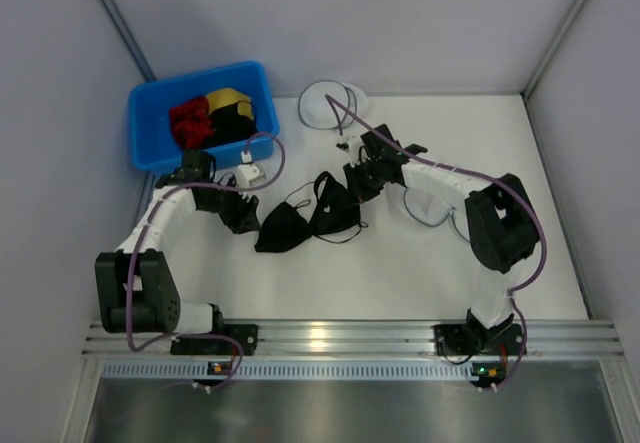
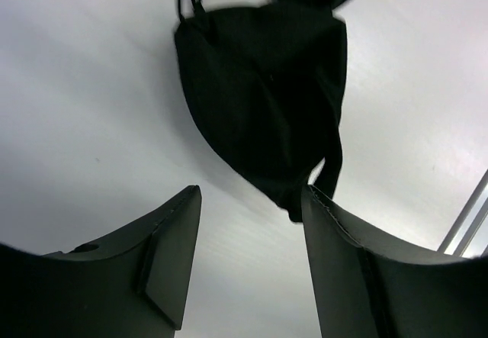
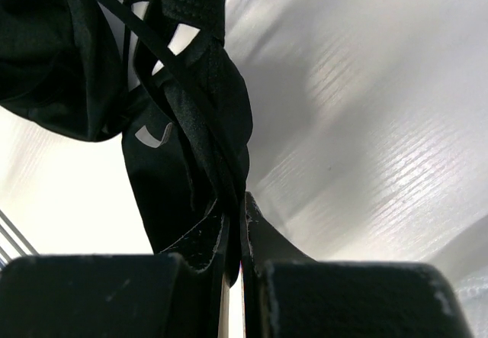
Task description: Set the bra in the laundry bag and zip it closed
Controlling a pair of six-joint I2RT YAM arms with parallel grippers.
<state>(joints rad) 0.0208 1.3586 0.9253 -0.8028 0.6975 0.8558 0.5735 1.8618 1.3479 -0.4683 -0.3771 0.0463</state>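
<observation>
Small black fabric bra [image 1: 305, 221] with soft dark cups and thin straps: spread on the white table [image 1: 400, 273] near its middle, between the two arms. One cup lies flat toward the left arm, and the other end is gathered up toward the right arm. Right gripper [image 3: 242, 201]: fingers pressed together on a fold of the bra's black fabric and a thin strap; in the right wrist view the rest of the garment hangs away from the fingertips. Left gripper [image 2: 248, 197]: fingers apart with nothing between them, low over the table. The tip of the nearer cup sits just ahead of the gap, close to the inner edge of one finger; whether it touches cannot be told. Round, see-through white mesh laundry bag [image 1: 432, 210] with thin dark hoop rims: flat on the table on the right, partly beneath the right arm's forearm, near the bra but apart from it. Whether its zip is open or closed cannot be told. Rectangular blue plastic bin [image 1: 150, 128]: at the far left corner of the table, holding a crumpled red garment [image 1: 188, 123] and a yellow-and-black garment [image 1: 230, 103] side by side. Whiter round mesh case [image 1: 325, 105] with a dark rim: at the far edge of the table, just right of the bin and well apart from the bra.
</observation>
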